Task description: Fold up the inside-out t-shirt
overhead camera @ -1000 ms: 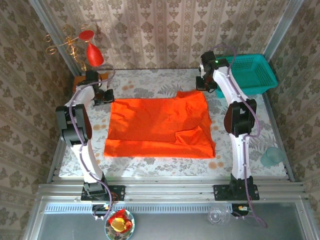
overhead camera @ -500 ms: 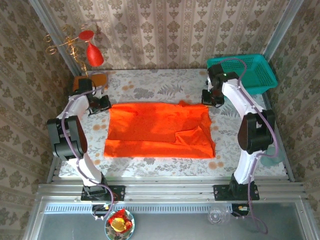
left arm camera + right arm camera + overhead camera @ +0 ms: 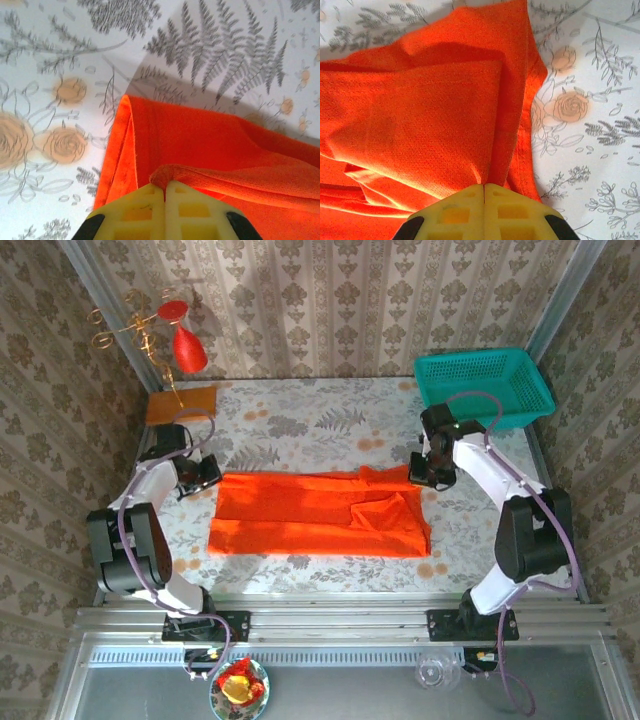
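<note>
Floral-print table [image 3: 310, 420] with a shirt pinched at both far corners.
Top view: the soft, wrinkly, plain orange-red cloth t-shirt [image 3: 310, 515] lies as a wide band nearer the table's near edge, its long axis running left to right. Bare table lies open toward the far edge, and a teal plastic mesh basket [image 3: 478, 354] sits at the far right corner. Left wrist view: the left gripper [image 3: 164, 189] has its yellow jaws clamped together on a raised fold of the t-shirt [image 3: 225, 145], whose left edge is doubled over. Right wrist view: the right gripper [image 3: 484, 187] is likewise pressed onto a fold of the t-shirt [image 3: 420, 100], and the frame cuts off the rest of the cloth.
</note>
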Controlling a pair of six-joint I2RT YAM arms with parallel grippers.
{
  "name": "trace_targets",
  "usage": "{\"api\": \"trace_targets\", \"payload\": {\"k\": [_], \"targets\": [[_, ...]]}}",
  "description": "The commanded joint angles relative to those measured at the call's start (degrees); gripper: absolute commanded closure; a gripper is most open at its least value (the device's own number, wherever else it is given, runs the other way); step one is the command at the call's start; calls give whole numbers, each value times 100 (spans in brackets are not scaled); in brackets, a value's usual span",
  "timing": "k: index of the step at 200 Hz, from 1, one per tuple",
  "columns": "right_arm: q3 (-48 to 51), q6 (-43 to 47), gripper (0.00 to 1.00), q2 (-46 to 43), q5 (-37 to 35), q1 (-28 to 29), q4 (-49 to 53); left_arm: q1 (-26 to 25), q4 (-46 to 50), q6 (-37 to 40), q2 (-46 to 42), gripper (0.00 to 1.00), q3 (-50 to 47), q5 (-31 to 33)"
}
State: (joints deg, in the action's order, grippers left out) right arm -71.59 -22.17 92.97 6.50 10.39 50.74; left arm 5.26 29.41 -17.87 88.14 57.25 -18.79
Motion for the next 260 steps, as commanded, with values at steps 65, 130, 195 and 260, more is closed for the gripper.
{"api": "trace_targets", "payload": {"k": [65,130,195,260], "targets": [[869,-465,84,-297,-115,241,-422,165,-200,-330,-429,82,-752,364],[-111,-381,61,50,-343,707,-59,44,139,-105,-959,66,-528,497],[-1511,-23,59,1371,-51,1345,135,-814,187,-47,-169,83,-324,-14],[-2438,214,53,2501,-58,1580,285,-813,31,9,727,92,-454,15]]}}
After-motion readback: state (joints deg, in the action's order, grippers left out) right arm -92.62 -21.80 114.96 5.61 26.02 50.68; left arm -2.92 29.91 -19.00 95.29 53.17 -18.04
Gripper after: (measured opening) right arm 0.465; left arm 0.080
